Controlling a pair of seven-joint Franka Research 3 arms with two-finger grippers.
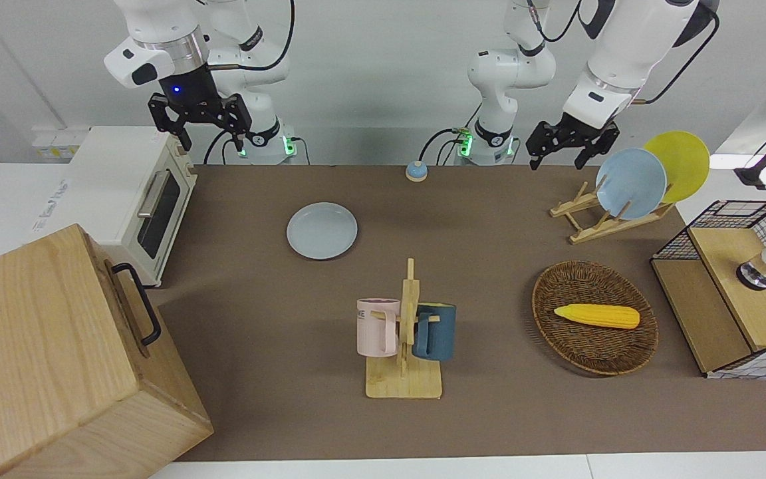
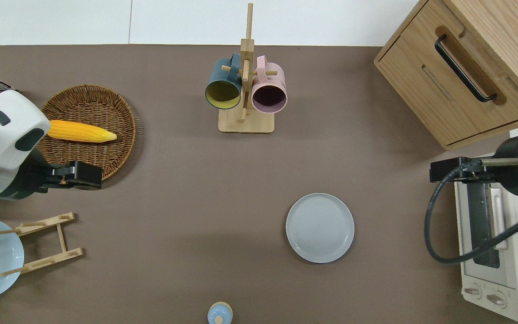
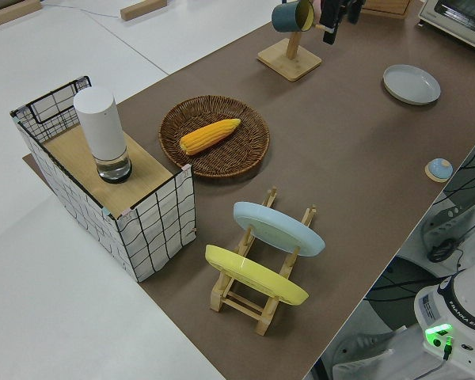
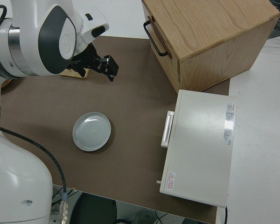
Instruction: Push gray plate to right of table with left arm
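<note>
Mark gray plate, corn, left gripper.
gray plate [image 2: 319, 227], overhead view, centre of the dish.
corn [image 1: 597, 316], front view, middle of the cob.
left gripper [image 1: 562, 154], front view, midway between the fingertips.

gray plate [image 4: 92, 132] on table [image 4: 130, 116], toaster oven [image 4: 198, 147]

gray plate [image 2: 319, 227] | round, pale, flat on table [image 2: 187, 189] | nearer right arm's end
</note>
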